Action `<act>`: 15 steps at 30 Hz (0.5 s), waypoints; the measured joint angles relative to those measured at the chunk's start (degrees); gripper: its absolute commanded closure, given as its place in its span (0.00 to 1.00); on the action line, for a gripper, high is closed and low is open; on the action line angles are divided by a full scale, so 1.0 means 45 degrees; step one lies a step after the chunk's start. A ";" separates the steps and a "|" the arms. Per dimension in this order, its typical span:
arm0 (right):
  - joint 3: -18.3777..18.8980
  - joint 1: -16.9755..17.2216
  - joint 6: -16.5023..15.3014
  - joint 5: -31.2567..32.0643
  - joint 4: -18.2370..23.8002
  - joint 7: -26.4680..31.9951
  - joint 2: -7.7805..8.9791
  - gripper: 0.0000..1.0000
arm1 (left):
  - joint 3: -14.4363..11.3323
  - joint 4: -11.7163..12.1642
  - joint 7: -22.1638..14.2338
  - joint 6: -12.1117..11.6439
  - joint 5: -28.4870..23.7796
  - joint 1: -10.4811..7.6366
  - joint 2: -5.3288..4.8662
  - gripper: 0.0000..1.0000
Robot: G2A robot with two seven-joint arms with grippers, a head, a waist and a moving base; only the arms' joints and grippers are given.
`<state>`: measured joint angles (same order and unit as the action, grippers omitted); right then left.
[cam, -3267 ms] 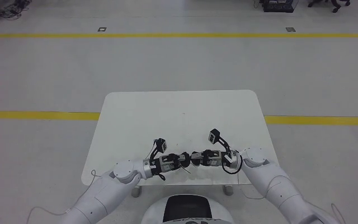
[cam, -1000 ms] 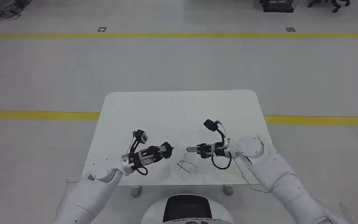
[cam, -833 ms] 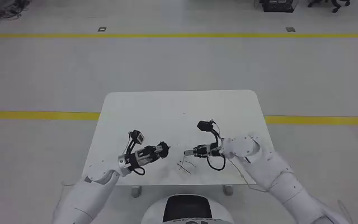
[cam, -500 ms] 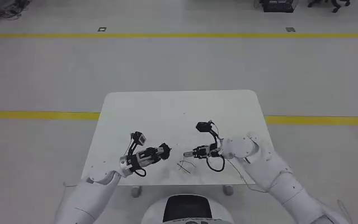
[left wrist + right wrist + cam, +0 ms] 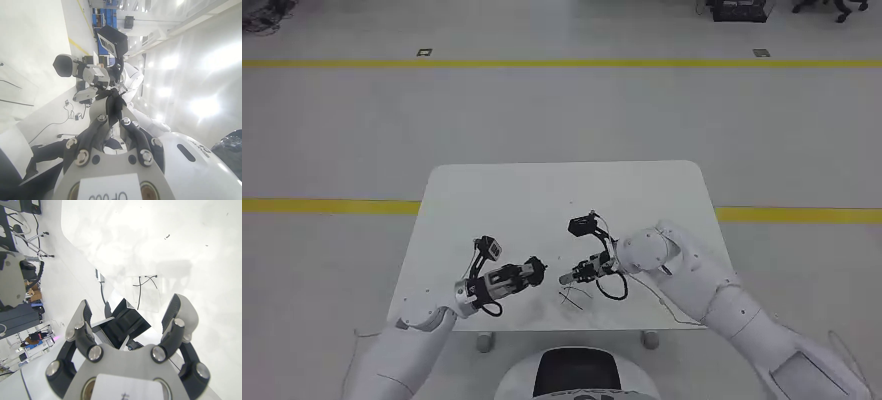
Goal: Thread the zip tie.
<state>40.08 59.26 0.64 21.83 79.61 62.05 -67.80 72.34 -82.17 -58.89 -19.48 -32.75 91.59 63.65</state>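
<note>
Three thin black zip ties (image 5: 572, 296) lie crossed near the front edge of the white table (image 5: 542, 200), on what looks like a clear sheet. In the right wrist view the zip ties (image 5: 140, 289) lie just beyond my right gripper (image 5: 130, 306), which is open and empty. From above, the right gripper (image 5: 565, 279) hovers close over the ties' far side. My left gripper (image 5: 538, 267) hangs to the left of them, apart, and in its own view the left gripper (image 5: 113, 96) is shut with something black between its pads.
The table's front edge runs close in front of the ties (image 5: 105, 281). A cable (image 5: 662, 300) trails from the right arm over the table's front right. Yellow floor lines (image 5: 332, 206) run behind.
The grippers, joined at the front middle 3.3 s ago, have parted. Over the last second the right gripper swung left and down toward the ties. The left gripper barely moved.
</note>
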 measured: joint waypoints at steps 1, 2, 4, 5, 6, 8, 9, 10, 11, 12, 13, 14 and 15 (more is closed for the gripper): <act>-0.0167 -0.0116 -0.0074 0.0095 -0.0144 -0.0004 -0.0060 0.00 | 0.0045 0.0005 -0.0026 0.0000 0.0007 0.0024 0.0019 1.00; -0.0211 -0.0146 -0.0091 0.0135 -0.0184 -0.0012 -0.0074 0.00 | 0.0067 0.0014 -0.0053 0.0000 0.0009 0.0036 0.0034 1.00; -0.0207 -0.0146 -0.0088 0.0149 -0.0182 -0.0018 -0.0072 0.00 | 0.0065 0.0050 -0.0152 0.0000 0.0038 0.0042 0.0067 1.00; -0.0200 -0.0142 -0.0085 0.0147 -0.0176 -0.0019 -0.0069 0.00 | 0.0056 0.0064 -0.0169 0.0000 0.0053 0.0043 0.0073 1.00; -0.0197 -0.0139 -0.0083 0.0144 -0.0173 -0.0019 -0.0068 0.00 | 0.0050 0.0070 -0.0172 0.0000 0.0061 0.0043 0.0075 1.00; -0.0196 -0.0138 -0.0082 0.0142 -0.0172 -0.0019 -0.0068 0.00 | 0.0049 0.0070 -0.0171 0.0000 0.0062 0.0043 0.0074 1.00; -0.0196 -0.0138 -0.0082 0.0142 -0.0172 -0.0019 -0.0068 0.00 | 0.0049 0.0070 -0.0169 0.0000 0.0062 0.0043 0.0073 1.00; -0.0196 -0.0139 -0.0082 0.0142 -0.0172 -0.0019 -0.0068 0.00 | 0.0049 0.0069 -0.0168 0.0000 0.0061 0.0043 0.0073 1.00; -0.0196 -0.0139 -0.0082 0.0142 -0.0173 -0.0019 -0.0068 0.00 | 0.0049 0.0069 -0.0167 0.0000 0.0061 0.0043 0.0073 1.00; -0.0196 -0.0139 -0.0082 0.0142 -0.0173 -0.0019 -0.0068 0.00 | 0.0049 0.0069 -0.0167 0.0000 0.0060 0.0043 0.0073 1.00; -0.0196 -0.0139 -0.0082 0.0142 -0.0173 -0.0019 -0.0068 0.00 | 0.0045 0.0078 -0.0144 0.0014 0.0076 0.0036 0.0073 1.00; -0.0196 -0.0139 -0.0082 0.0142 -0.0173 -0.0018 -0.0068 0.00 | 0.0014 0.0103 -0.0022 0.0068 0.0162 0.0014 0.0076 1.00; -0.0196 -0.0139 -0.0082 0.0142 -0.0173 -0.0018 -0.0068 0.00 | -0.0043 0.0135 0.0171 0.0143 0.0308 -0.0022 0.0077 1.00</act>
<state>39.20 58.63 0.27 22.47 78.83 61.96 -68.11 72.14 -81.56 -58.12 -18.84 -31.36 91.49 64.00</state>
